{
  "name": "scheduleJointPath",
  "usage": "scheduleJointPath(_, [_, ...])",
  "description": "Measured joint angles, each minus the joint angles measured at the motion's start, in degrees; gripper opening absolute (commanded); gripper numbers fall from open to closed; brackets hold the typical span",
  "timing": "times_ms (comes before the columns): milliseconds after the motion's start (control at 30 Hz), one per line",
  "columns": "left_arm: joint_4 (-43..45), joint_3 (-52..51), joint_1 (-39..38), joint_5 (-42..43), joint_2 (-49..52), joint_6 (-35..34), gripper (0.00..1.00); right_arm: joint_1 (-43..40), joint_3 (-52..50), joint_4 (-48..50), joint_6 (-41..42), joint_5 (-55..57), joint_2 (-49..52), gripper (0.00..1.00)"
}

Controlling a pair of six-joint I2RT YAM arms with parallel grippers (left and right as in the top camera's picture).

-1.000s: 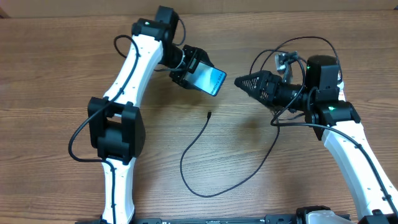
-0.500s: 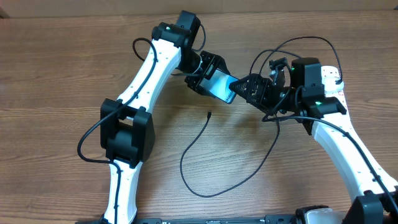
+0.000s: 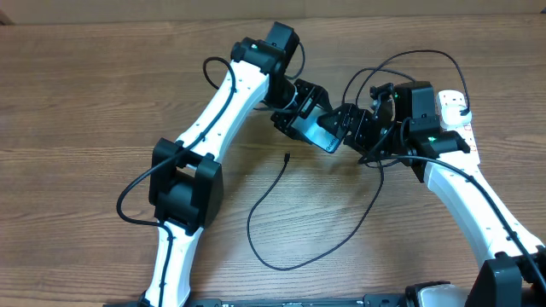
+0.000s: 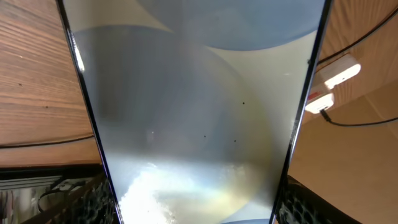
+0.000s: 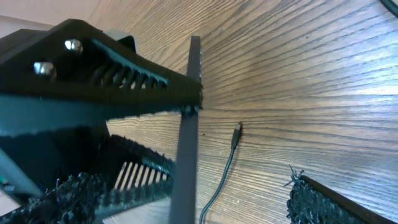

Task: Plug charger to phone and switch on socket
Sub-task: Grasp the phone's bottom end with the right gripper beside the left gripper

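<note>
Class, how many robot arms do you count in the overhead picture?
2. The left arm stretches from the bottom edge to the phone at centre; the right arm stretches from the lower right. None seems hidden.

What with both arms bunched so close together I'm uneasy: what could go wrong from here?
1. The right gripper has its jaws wide open around the edge of the phone, which the left gripper holds above the table. A slightly off approach could strike the left fingers or knock the phone loose.
2. If the phone slipped, it could land on the charger lying loose below and shift its tip.
</note>
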Motion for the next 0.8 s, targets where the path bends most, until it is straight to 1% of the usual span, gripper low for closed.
scheduleJointPath(67, [0.15, 0.00, -0.55, -0.02, 0.00, -0.87, 0.04, 0.00, 0.00, -0.02, 0.00, 0.46, 0.00, 0.96])
scheduleJointPath(267, [0.72, 0.00, -1.75, 0.00, 0.00, -3.39, 0.04, 0.02, 0.00, -0.07, 0.02, 1.75, 0.00, 0.82])
scheduleJointPath(467, [0.81, 0.00, -1.88, 0.00, 0.00, -6.01, 0.04, 0.04, 0.00, -0.26, -0.07, 2.60, 0.00, 0.71])
scheduleJointPath(567, [0.81, 0.00, -1.88, 0.00, 0.00, -7.21, 0.04, 0.02, 0.00, -0.42, -0.07, 3.02, 0.00, 0.61])
scheduleJointPath(733, [0.81, 0.00, -1.88, 0.00, 0.00, -8.74, 0.04, 0.02, 0.00, -0.48, 0.24, 3.48, 0.00, 0.58])
scheduleJointPath(767, [0.83, 0.00, -1.88, 0.00, 0.00, -8.81, 0.04, 0.02, 0.00, -0.48, 0.22, 3.52, 0.00, 0.57])
scheduleJointPath(800, [0.85, 0.00, -1.88, 0.00, 0.00, -8.96, 0.04, 0.04, 0.00, -0.48, 0.20, 3.61, 0.00, 0.52])
